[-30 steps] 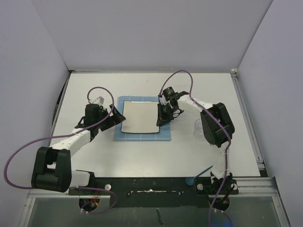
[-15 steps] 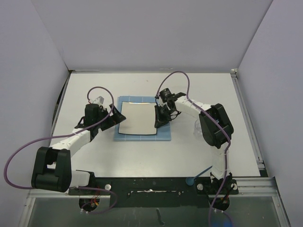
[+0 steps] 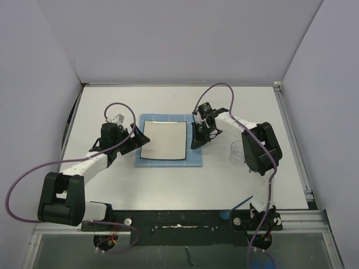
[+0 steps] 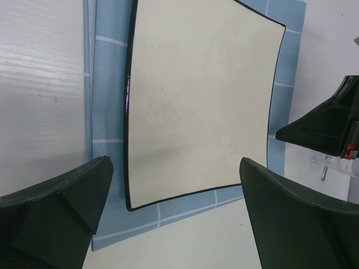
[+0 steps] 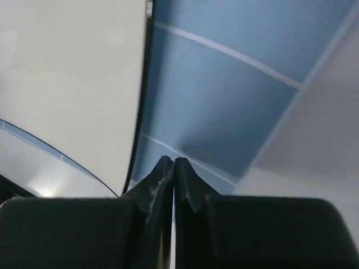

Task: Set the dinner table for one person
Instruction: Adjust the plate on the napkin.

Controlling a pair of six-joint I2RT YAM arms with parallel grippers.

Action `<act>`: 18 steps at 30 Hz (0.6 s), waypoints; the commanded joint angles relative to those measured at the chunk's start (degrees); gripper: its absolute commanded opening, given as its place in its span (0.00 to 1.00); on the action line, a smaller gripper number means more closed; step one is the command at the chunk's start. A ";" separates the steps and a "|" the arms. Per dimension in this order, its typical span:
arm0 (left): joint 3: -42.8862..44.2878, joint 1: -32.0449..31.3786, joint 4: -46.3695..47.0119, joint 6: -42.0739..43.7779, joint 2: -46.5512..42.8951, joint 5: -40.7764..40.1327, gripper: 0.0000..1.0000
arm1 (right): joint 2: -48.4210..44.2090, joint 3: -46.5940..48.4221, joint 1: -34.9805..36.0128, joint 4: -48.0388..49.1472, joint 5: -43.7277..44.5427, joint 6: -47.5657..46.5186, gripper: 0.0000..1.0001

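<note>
Right hand (image 5: 173,163), pinched together and empty, hovers just right of the plate (image 5: 67,84) on the blue placemat (image 5: 224,101), mid tabletop (image 3: 168,185); a leftward nudge could skid the plate toward the wide-apart left hand (image 4: 175,162)

No readable text, label, brand, number or sign appears on anything in these views.

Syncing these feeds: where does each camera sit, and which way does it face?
Top external: above and behind the robot, looking down at the table; left arm and right arm show.
Left wrist: on the left arm, facing the plate on its placemat; open left gripper frames it.
Right wrist: low over the placemat by the plate's edge; shut right gripper shows.
Shared: plate and placemat, in all three.
</note>
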 commanded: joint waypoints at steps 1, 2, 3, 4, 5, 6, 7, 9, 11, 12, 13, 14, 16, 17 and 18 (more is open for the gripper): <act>1.40 0.40 2.70 0.27 0.97 0.67 0.97 | -5.18 -1.42 -2.42 0.58 0.62 -1.16 0.00; 1.40 0.40 2.63 0.15 1.09 0.72 0.97 | -5.31 -1.64 -2.68 0.67 0.49 -1.18 0.00; 1.40 0.40 2.72 0.18 1.19 0.70 0.97 | -5.38 -1.82 -2.96 0.80 0.44 -1.26 0.00; 1.40 0.40 2.77 0.16 1.22 0.71 0.97 | -5.41 -1.99 -3.09 0.92 0.25 -1.27 0.00; 1.40 0.40 2.79 0.20 1.29 0.77 0.97 | -5.42 -2.10 -3.23 1.02 0.03 -1.27 0.00; 1.40 0.40 2.85 0.19 1.37 0.69 0.97 | -5.32 -2.12 -3.27 1.19 -0.23 -1.27 0.00; 1.40 0.40 2.93 0.21 1.50 0.68 0.97 | -5.28 -2.12 -3.26 1.32 -0.52 -1.26 0.00; 1.61 0.40 3.25 0.30 1.99 0.68 0.97 | -5.14 -2.03 -3.21 1.68 -0.90 -1.11 0.00; 2.04 0.40 4.29 1.05 3.16 1.27 0.97 | -4.94 -1.80 -3.26 1.74 -1.04 -1.01 0.00; 2.22 0.40 5.34 1.37 3.90 2.08 0.97 | -4.89 -1.71 -3.29 1.67 -1.06 -1.01 0.00; 2.53 0.40 6.63 1.71 4.90 2.83 0.97 | -4.74 -1.68 -3.18 1.66 -1.11 -1.01 0.00; 2.99 0.41 7.43 1.83 6.09 3.21 0.97 | -4.73 -1.65 -3.23 1.65 -1.22 -1.01 0.00; 4.21 0.51 9.17 1.93 8.76 4.22 0.97 | -4.74 -1.60 -3.22 1.50 -1.19 -1.09 0.00; 4.92 0.56 9.80 1.78 10.03 4.68 0.97 | -4.79 -1.59 -3.24 1.40 -1.19 -1.16 0.00; 5.47 0.58 10.54 1.54 11.36 5.12 0.97 | -4.89 -1.59 -3.25 1.33 -1.11 -1.18 0.00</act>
